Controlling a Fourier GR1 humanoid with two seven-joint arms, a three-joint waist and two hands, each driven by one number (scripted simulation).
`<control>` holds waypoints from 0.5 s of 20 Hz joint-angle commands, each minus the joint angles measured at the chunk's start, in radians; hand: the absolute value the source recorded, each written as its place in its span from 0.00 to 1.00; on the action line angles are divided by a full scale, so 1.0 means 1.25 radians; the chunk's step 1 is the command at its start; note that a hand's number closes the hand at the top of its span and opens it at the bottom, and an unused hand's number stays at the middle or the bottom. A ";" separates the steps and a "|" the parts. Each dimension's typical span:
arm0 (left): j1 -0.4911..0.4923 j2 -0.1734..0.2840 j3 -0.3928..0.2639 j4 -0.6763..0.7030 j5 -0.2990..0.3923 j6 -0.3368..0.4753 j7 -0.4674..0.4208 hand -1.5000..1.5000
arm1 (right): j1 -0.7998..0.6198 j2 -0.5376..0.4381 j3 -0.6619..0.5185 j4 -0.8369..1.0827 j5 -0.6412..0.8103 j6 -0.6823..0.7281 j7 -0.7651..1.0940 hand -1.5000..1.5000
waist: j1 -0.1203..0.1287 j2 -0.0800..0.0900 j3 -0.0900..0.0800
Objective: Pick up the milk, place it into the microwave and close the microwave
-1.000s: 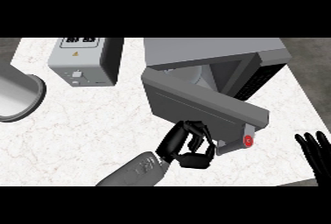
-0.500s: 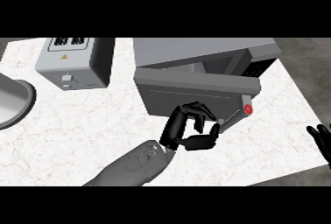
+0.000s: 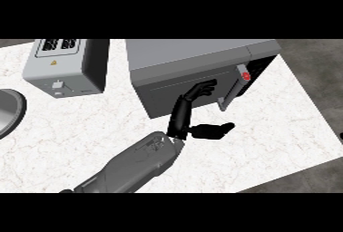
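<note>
The grey microwave [image 3: 201,54] stands at the back of the white counter [image 3: 268,136]. Its door [image 3: 161,93] is shut flat against the front, with the handle [image 3: 230,93] and the red button [image 3: 245,75] at the right. My left hand [image 3: 179,115] reaches up from the lower middle. Its straight fingers [image 3: 199,89] lie against the door's face, and the thumb [image 3: 216,130] sticks out to the right. It is open and holds nothing. The milk shows nowhere in the head view. My right hand is out of the picture.
A grey toaster [image 3: 64,65] stands at the back left. A round grey metal vessel [image 3: 8,111] pokes in at the left edge. The counter ends at the right and along the front, with dark floor beyond.
The microwave door has swung from partly open to shut, pushed by my left hand, whose fingers have straightened against it. The right hand at the right edge has left the view.
</note>
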 commanded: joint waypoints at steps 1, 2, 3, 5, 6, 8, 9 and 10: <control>-0.035 0.000 0.037 0.012 0.051 0.040 -0.019 0.00 | -0.043 -0.044 -0.041 -0.002 0.054 -0.022 -0.005 1.00 | -0.009 0.011 0.000; -0.037 0.000 0.047 0.017 0.061 0.035 -0.029 0.00 | -0.056 -0.047 -0.040 -0.012 0.057 -0.027 -0.002 1.00 | -0.003 0.014 -0.001; -0.046 0.000 0.052 0.019 0.070 0.048 -0.030 0.00 | -0.055 -0.058 -0.052 -0.005 0.057 -0.024 -0.001 1.00 | -0.007 0.011 0.000; -0.048 0.000 0.049 0.020 0.088 0.050 -0.038 0.00 | -0.071 -0.060 -0.053 0.002 0.066 -0.029 -0.010 1.00 | -0.006 0.016 0.001; -0.044 0.000 0.045 0.013 0.098 0.048 -0.048 0.00 | -0.078 -0.061 -0.051 0.010 0.069 -0.033 -0.004 1.00 | -0.002 0.019 0.001; -0.054 0.000 0.045 0.025 0.113 0.048 -0.049 0.00 | -0.095 -0.070 -0.054 0.016 0.074 -0.037 0.001 1.00 | 0.005 0.020 0.001; -0.067 0.000 0.046 0.027 0.119 0.045 -0.052 0.00 | -0.095 -0.068 -0.049 0.020 0.079 -0.036 -0.004 1.00 | 0.001 0.022 0.002; -0.061 0.000 0.039 0.030 0.121 0.056 -0.060 0.00 | -0.105 -0.072 -0.054 0.025 0.075 -0.038 -0.001 1.00 | -0.001 0.025 0.002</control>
